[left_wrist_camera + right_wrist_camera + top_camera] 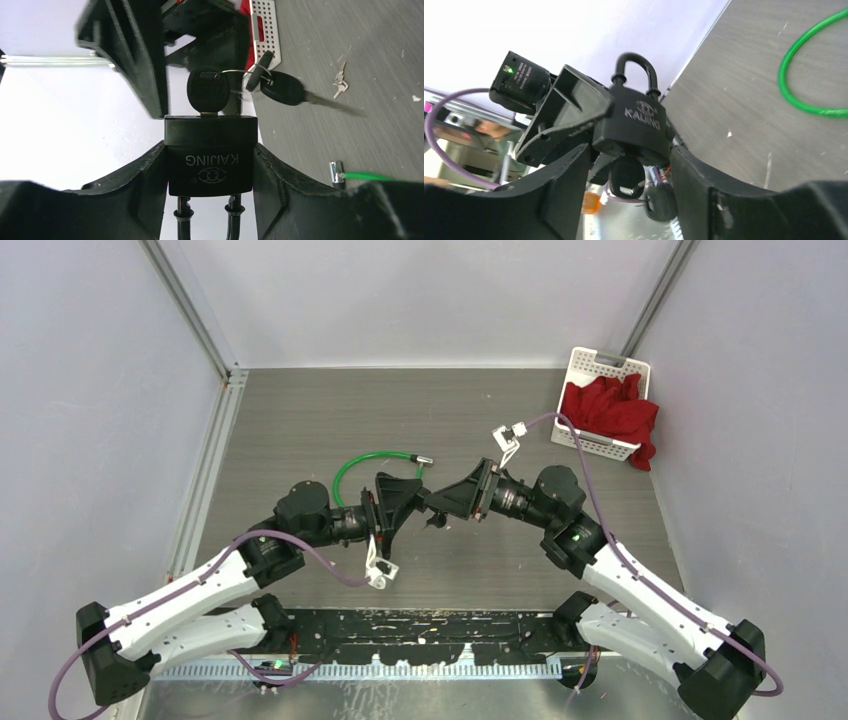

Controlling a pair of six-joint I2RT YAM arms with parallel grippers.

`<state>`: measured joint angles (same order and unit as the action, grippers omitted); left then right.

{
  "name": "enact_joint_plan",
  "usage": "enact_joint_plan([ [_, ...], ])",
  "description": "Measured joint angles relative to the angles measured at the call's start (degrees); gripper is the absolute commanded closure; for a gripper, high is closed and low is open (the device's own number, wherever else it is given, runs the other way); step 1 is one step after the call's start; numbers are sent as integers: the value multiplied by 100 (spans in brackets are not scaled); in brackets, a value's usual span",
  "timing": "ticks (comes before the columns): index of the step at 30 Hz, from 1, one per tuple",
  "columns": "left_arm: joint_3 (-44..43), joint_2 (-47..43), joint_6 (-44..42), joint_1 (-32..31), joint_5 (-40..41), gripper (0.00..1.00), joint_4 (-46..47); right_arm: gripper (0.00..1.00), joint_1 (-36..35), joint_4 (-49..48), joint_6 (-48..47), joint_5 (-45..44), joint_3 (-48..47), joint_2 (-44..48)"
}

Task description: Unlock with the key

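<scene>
The left jaws pinch the padlock (210, 160) above the middle of the worktop (300, 420), with the key (208, 92) seated in its keyhole. The right jaws stand spread either side of the key head. Closing off-centre could drag the key out or twist the padlock askew; the dangling spare key (282, 89) may snag.

Left hand (210, 167) clamped, right hand (626, 157) spread

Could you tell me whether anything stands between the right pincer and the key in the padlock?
Nothing visible does: the key sits in the padlock, directly inside the open right pincer; a spare key dangles beside it.
</scene>
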<state>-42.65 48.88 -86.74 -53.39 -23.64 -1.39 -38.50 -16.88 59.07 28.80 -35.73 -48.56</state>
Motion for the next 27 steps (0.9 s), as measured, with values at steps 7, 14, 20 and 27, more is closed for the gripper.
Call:
enact_joint_plan([
  [7,-236,-11,892,-57,33,100,-374,27,0,1108,-2468,-37,-815,341],
  [14,-719,44,1676,-57,72,100,-721,27,-17,1373,-3794,85,-831,273],
  [20,-748,103,1834,-57,107,100,-852,27,-236,1327,-3974,153,-831,-48],
  [27,-748,142,1860,-61,114,100,-977,35,-551,968,-3917,177,-831,-157],
])
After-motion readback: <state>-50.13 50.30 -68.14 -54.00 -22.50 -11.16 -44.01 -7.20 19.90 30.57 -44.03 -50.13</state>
